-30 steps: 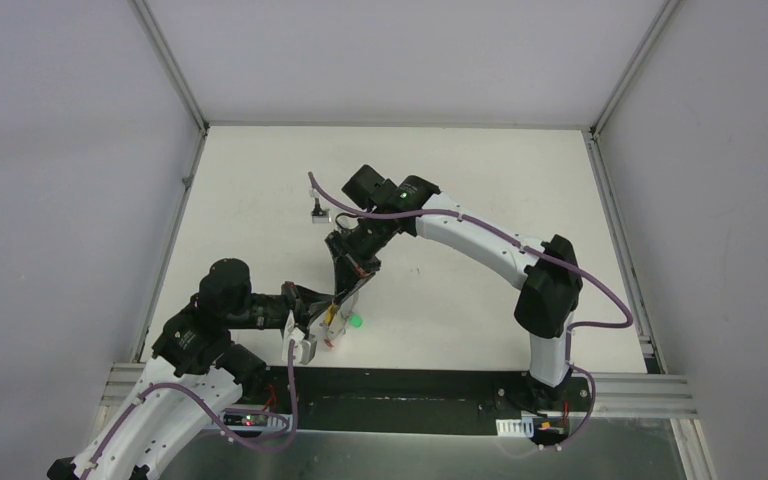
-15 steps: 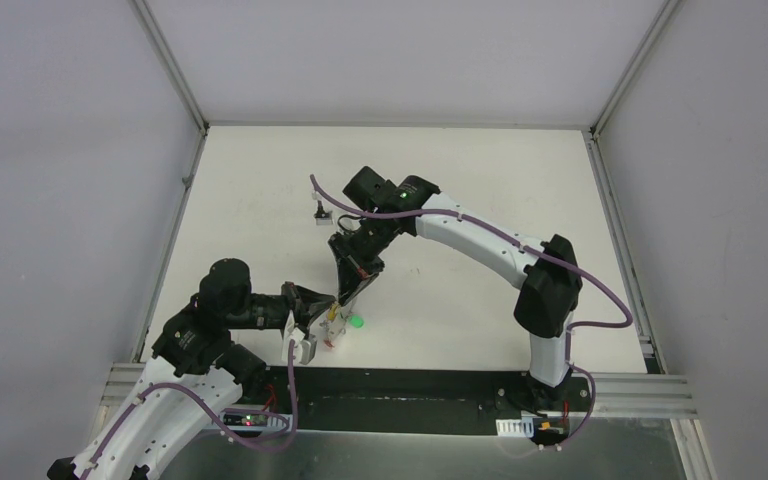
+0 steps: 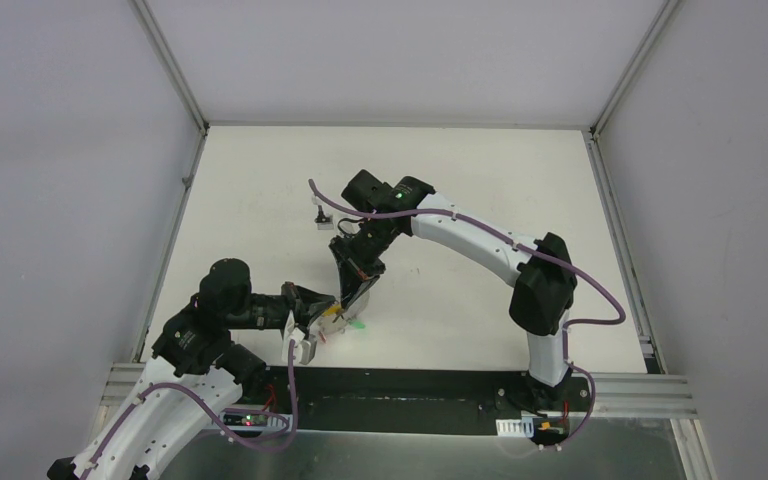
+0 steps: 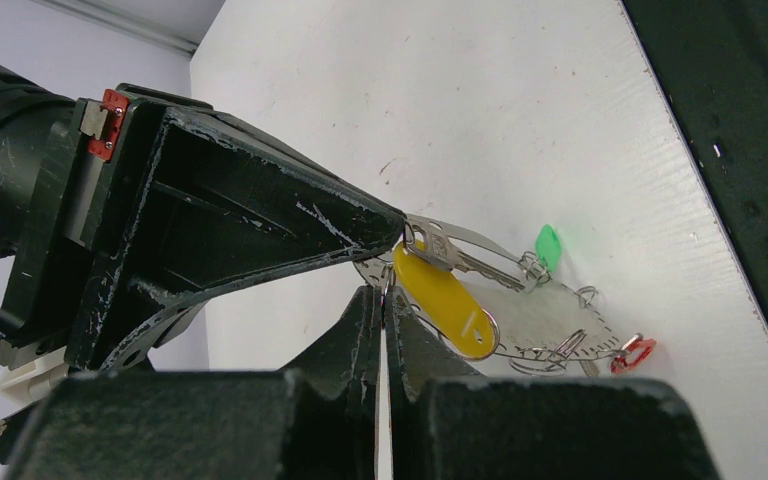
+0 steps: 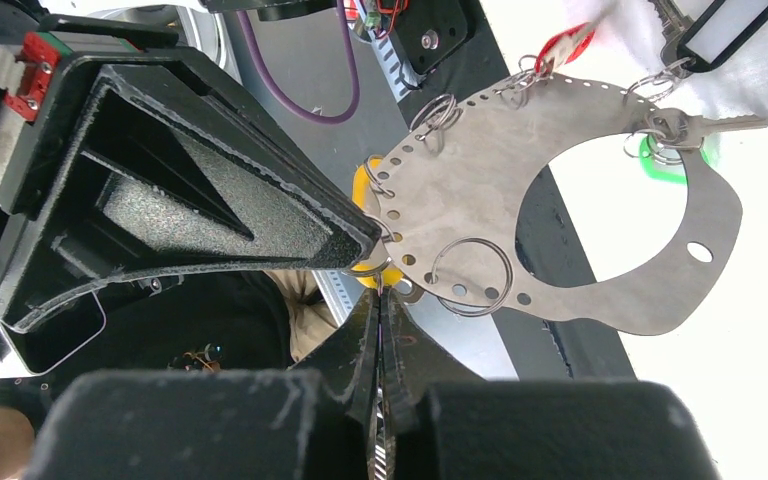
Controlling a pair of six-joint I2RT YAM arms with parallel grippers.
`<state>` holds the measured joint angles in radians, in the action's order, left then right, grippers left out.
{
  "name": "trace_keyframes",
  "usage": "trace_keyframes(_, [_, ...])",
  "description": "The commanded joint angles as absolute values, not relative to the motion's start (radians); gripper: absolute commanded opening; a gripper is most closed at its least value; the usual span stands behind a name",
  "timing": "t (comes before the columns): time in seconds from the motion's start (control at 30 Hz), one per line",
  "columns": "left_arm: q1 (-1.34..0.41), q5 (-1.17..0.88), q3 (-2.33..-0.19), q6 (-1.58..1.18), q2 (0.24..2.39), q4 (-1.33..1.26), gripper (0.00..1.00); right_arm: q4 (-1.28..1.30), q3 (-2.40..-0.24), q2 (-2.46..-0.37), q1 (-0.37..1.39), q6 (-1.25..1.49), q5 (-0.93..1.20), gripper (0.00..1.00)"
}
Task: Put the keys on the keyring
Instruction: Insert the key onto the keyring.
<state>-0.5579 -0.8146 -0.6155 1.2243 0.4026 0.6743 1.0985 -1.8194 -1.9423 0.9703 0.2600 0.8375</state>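
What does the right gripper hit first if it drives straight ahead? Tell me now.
Most likely the keyring: its holed edge lies right at the right gripper's shut tips, beside the left gripper's tip. Depth is unclear.

We're looking at a robot lab cell: a white table [image 3: 480,160] boxed in by plain grey panels [image 3: 50,180] on metal rails [image 3: 168,70], two cabled arms [image 3: 480,240] bolted at the near edge.

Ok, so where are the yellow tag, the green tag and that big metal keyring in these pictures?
yellow tag [image 4: 445,300], left wrist view, middle of its flat face.
green tag [image 4: 548,246], left wrist view, its visible middle.
keyring [image 5: 470,185], right wrist view, flat metal left of its big opening.
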Motion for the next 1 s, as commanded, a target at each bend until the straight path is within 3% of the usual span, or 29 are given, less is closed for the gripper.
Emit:
trace_keyframes(0.0, [-0.57, -0.859, -0.655, 1.255, 0.4, 0.637, 0.0, 1.098, -1.869, -1.921, 0.969, 0.244, 0.833, 0.0])
trace_keyframes(0.67, [-0.569, -0.859, -0.654, 1.254, 0.394, 0.638, 0.0, 1.161, -1.851, -1.906, 0.968, 0.192, 0.683, 0.0])
trace_keyframes(0.87, [-0.569, -0.86, -0.652, 1.247, 0.39, 0.637, 0.0, 1.112, -1.84, -1.866, 0.968, 0.173, 0.721, 0.04])
trace_keyframes(0.97, [-0.569, -0.859, -0.65, 1.249, 0.39, 0.638, 0.0, 1.063, -1.824, -1.837, 0.968, 0.163, 0.779, 0.0])
